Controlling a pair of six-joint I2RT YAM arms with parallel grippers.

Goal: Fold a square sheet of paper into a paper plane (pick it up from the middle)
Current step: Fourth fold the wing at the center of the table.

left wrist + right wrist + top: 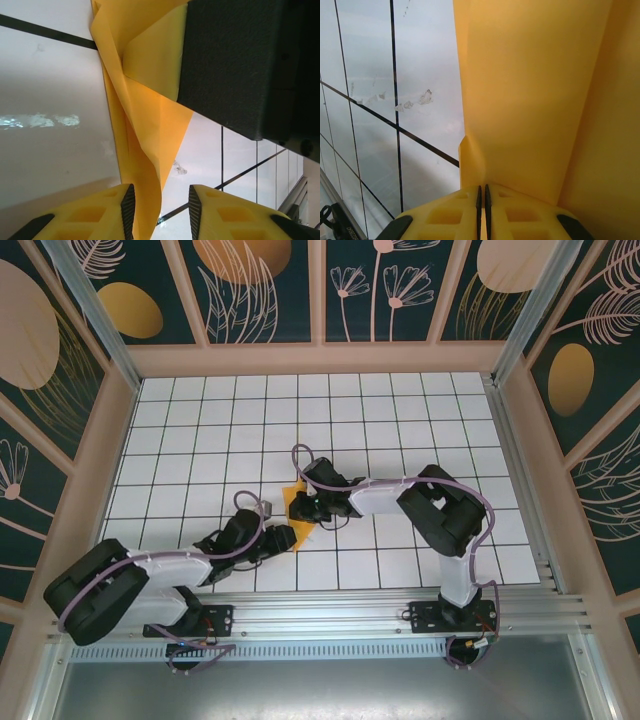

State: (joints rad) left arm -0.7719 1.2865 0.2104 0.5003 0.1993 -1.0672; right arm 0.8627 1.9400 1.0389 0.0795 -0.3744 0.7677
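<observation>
Creased orange-yellow square sheet of paper stood lifted above the white gridded table.
The right gripper clenched a fold; the left gripper had jaws apart around its edge, so closing off-line could crumple it.

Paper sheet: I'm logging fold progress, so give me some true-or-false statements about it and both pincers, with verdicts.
1. The right pincer is shut on the paper sheet. True.
2. The left pincer is clamped tight on the sheet. False: its fingers stand apart, with the sheet's edge hanging in the gap.
3. The sheet lies flat and unfolded on the grid table. False: it is creased and stands up between the pincers.
4. Seen from above, the sheet sits between the two pincers. True.
</observation>
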